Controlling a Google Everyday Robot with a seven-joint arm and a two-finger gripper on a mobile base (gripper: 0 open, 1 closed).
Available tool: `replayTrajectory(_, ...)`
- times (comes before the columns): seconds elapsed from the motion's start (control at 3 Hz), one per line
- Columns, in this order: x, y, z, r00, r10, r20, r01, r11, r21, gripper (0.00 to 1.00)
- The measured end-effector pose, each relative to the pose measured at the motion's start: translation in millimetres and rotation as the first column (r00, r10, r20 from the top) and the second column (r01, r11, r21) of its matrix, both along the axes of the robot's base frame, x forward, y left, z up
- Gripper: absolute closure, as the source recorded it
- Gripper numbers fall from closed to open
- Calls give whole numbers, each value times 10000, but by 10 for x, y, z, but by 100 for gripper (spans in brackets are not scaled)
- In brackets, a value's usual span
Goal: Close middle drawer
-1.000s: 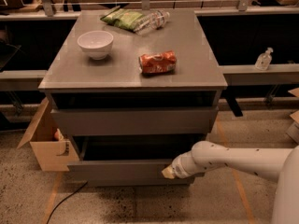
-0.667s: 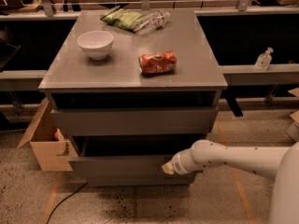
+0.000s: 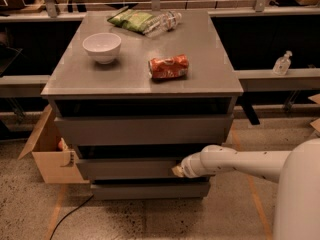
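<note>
The middle drawer [image 3: 125, 168] is a grey flat front below the taller top drawer front [image 3: 145, 129] of the grey cabinet. It stands out only a little, with a dark gap above it. My gripper [image 3: 176, 171] is at the end of the white arm [image 3: 235, 163] that reaches in from the right. It rests against the right part of the middle drawer's front. A lower grey front [image 3: 150, 189] sits beneath it, set further back.
On the cabinet top [image 3: 125, 76] are a white bowl [image 3: 102, 47], a crushed orange can [image 3: 169, 67], a green bag [image 3: 131, 19] and a plastic bottle [image 3: 163, 22]. An open cardboard box [image 3: 47, 151] stands at the cabinet's left. A cable [image 3: 70, 216] lies on the floor.
The middle drawer has slid back into the cabinet, and my gripper has followed it inward while staying on its front.
</note>
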State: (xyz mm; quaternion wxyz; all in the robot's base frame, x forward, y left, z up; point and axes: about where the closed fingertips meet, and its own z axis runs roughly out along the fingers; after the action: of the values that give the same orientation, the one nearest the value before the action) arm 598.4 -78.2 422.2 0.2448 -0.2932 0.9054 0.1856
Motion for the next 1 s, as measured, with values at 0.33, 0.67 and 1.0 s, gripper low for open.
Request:
replayTrajectory(0.33,152,17,54,9995,15,306,-13,10000,-79,100)
replayTrajectory(0.67,203,20,76,9994,102,346,-99,9999,-86,100)
replayTrajectory(1.0,47,-83,-20,9997,-154,-167,151,9996,-230,100)
